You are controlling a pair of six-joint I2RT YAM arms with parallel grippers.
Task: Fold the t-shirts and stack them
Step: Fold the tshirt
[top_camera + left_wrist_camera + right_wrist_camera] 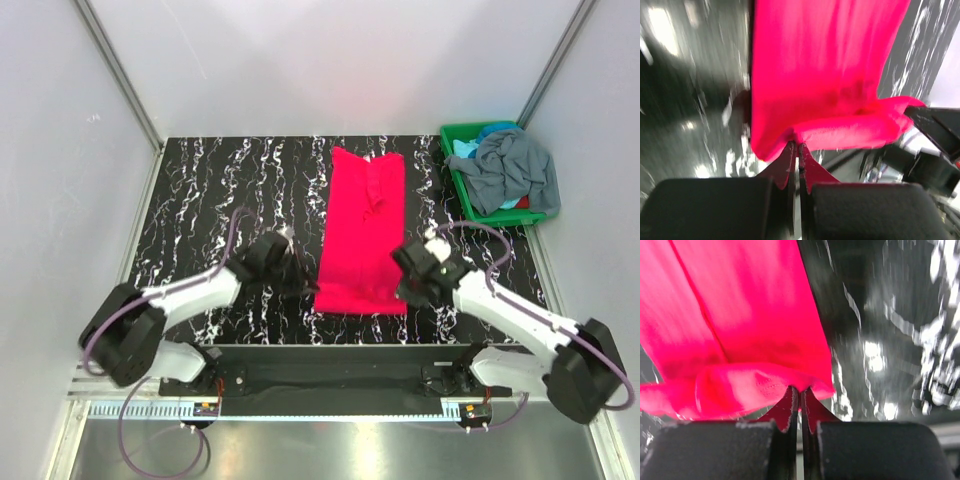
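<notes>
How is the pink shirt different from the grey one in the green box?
The pink t-shirt lies in a long flat strip on the table; the grey t-shirt is crumpled in a heap in the green bin. The pink t-shirt is pinched at its near corners by the left gripper and right gripper; nothing holds the grey t-shirt. The pink one is bright, the grey one dull. Both are soft cloth.

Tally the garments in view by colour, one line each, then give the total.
bright magenta cloth t-shirt, laid out lengthwise: 1
slate grey-blue cloth t-shirt, crumpled in the green plastic bin: 1
light teal-blue cloth t-shirt, mostly buried under the grey one: 1
red cloth garment, mostly buried under the grey one: 1
Total: at least 4
</notes>
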